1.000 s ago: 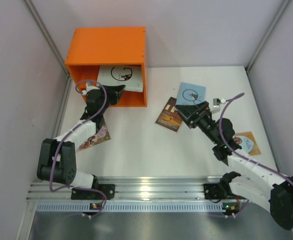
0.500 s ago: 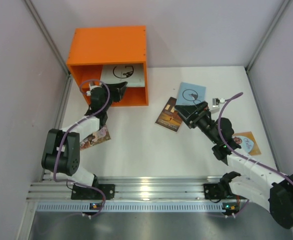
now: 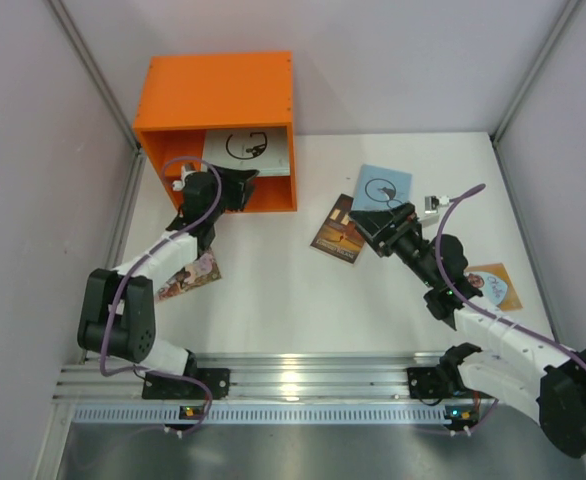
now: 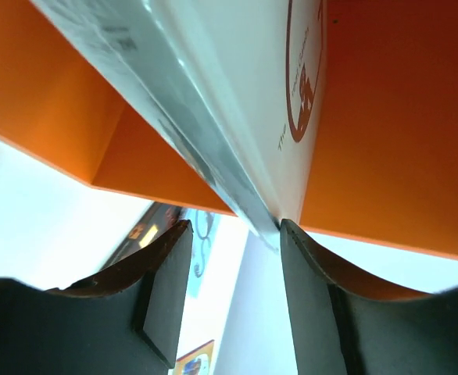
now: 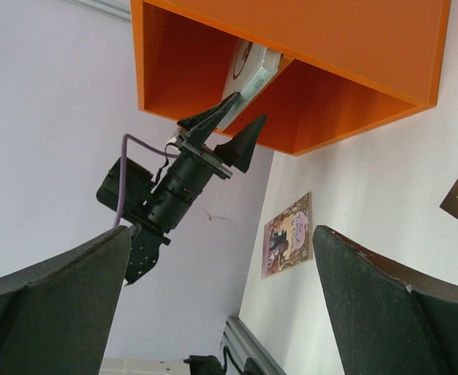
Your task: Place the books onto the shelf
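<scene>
The orange shelf [image 3: 213,95] stands at the back left. A pale book with a black ring logo [image 3: 248,150] sits in its open front, and its grey edge [image 4: 213,148] fills the left wrist view. My left gripper [image 3: 241,186] is at the shelf mouth with its jaws apart [image 4: 235,234]; the book's corner just meets the right fingertip [image 4: 295,234]. My right gripper [image 3: 378,226] hangs wide open [image 5: 223,234] over the dark brown book [image 3: 335,230] and a second pale blue book [image 3: 383,188]. A pinkish book [image 3: 188,275] lies under the left arm. An orange book [image 3: 495,285] lies at the right.
Grey walls close in on the left, back and right of the white table [image 3: 273,280]. A metal rail [image 3: 293,380] runs along the near edge between the arm bases.
The left gripper pushed the ring-logo book further into the shelf, then its jaws parted off the book. The right arm has not moved.
</scene>
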Controlling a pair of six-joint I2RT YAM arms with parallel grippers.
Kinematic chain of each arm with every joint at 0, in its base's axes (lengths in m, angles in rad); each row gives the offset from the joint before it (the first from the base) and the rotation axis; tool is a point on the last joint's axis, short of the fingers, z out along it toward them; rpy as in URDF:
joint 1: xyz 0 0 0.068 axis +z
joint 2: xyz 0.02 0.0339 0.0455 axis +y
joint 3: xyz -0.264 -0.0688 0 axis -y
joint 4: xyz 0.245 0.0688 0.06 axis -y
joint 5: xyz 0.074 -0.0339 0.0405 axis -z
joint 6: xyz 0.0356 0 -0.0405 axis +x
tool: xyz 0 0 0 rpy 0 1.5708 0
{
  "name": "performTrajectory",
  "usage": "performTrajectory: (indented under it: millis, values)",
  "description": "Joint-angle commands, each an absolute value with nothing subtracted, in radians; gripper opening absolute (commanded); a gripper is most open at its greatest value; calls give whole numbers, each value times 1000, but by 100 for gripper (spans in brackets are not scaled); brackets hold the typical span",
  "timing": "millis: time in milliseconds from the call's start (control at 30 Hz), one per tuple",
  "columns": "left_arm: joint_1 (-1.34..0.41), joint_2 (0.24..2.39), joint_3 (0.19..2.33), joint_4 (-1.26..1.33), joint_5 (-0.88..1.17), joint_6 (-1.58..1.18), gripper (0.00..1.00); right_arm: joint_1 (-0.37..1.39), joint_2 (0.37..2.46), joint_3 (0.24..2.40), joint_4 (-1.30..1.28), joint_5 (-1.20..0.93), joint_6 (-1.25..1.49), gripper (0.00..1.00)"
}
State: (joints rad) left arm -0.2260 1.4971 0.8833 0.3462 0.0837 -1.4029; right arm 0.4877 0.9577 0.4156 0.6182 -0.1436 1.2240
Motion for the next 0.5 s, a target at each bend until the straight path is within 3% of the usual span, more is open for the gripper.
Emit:
performTrajectory:
  millis: [0,367,400,433,467]
  values:
    - [-230,1445,926,242,75,-1278,54,474,930,459,627,-138,1195,100]
    - [-230,1350,986,34,14,-878,55,474,897,460,571,-138,1158,100]
    - [-230,1345,1018,16,15,-791,26,474,900,460,568,-138,1154,100]
    - [-230,1345,1019,6,20,-790,25,474,900,460,568,-138,1152,100]
    - [-230,1353,1034,5,21,-766,8,474,902,460,566,-140,1151,100]
